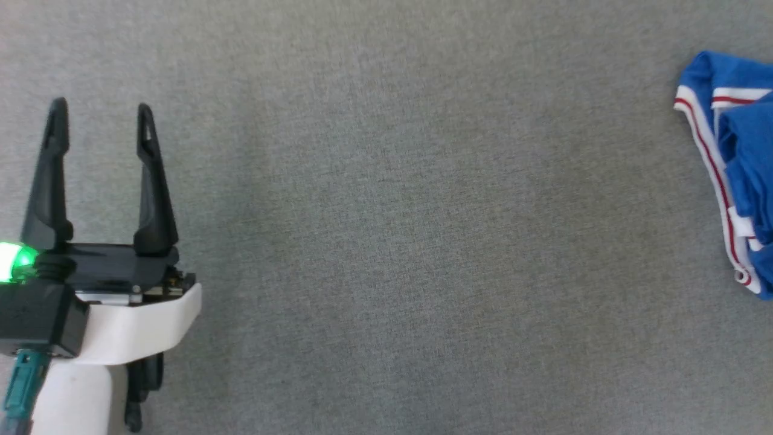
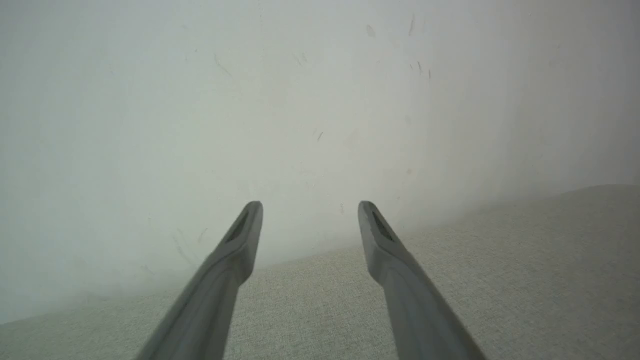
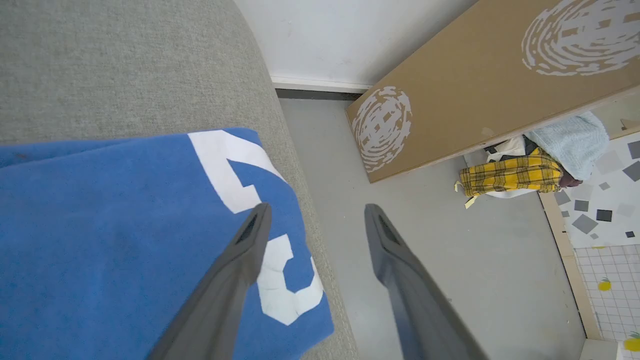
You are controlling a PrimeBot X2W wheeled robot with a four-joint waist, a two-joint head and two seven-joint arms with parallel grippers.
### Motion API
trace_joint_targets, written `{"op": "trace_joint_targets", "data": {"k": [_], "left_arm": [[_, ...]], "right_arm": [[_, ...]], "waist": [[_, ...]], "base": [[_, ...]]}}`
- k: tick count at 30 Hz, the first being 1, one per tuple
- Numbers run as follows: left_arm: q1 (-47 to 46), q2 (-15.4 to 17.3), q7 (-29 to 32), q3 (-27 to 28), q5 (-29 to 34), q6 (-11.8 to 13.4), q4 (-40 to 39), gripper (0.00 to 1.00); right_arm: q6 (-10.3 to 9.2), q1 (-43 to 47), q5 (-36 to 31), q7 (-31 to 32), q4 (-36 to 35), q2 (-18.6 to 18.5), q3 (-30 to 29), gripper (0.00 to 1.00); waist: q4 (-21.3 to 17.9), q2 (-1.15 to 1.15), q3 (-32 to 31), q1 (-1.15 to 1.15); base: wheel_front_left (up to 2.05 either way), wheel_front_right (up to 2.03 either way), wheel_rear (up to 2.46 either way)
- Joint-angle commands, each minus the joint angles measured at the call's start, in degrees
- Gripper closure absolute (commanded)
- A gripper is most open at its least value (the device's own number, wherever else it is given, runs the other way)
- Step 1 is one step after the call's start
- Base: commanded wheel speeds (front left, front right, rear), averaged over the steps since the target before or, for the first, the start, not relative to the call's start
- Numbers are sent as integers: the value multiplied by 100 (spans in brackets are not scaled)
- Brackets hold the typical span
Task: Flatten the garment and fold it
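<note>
Left gripper: low at the left of the head view, its two dark fingers spread wide with nothing between them, pointing up that view over bare fabric.
Green light: glowing at the left side of that gripper's base.
Right gripper: fingers parted and holding nothing; in its wrist view one finger lies across the T-shirt and the other across the floor beyond the couch-like edge. Whether the first finger touches the cloth cannot be told.
T-shirt: bright blue, bunched in folds at the far right edge of the head view, well apart from the left gripper; red-and-white striped trim runs down its left side. The right wrist view shows a white printed figure on the blue, close to the surface's rounded edge.
Grey fabric surface: carries the T-shirt.
Wall: pale, scuffed, rising behind the surface.
Floor: grey, below the edge.
Cardboard panel: brown, white swirl prints, standing on the floor.
Yellow plaid cloth: heaped just beside the panel's lower edge.
</note>
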Motion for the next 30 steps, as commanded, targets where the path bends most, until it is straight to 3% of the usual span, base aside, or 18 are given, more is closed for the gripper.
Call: {"op": "trace_joint_targets", "data": {"k": [1, 6, 19, 24, 30], "left_arm": [[2, -53, -28, -1, -33, 37, 42, 0], [219, -204, -31, -4, -82, 76, 155, 0], [1198, -442, -32, -161, -66, 68, 672, 0], [1513, -571, -32, -221, -138, 125, 878, 0], [1983, -708, 0, -370, -241, 152, 1034, 0]], "right_arm": [[-6, 58, -16, -68, 12, 11, -16, 0], [-6, 347, 188, -469, -154, 270, 0, 0], [-6, 2040, 1266, -1636, -1976, 1829, 775, 0], [-6, 2744, 1155, -1991, -2561, 2191, 993, 0], [-6, 3512, 473, -2378, -3140, 2547, 1219, 0]], "waist": [[66, 0, -279, 0], [196, 0, -846, 0], [597, 0, -2508, 0], [767, 0, -3045, 0], [940, 0, -3457, 0]], "base": [[0, 0, 0], [0, 0, 0], [0, 0, 0], [0, 0, 0], [0, 0, 0]]}}
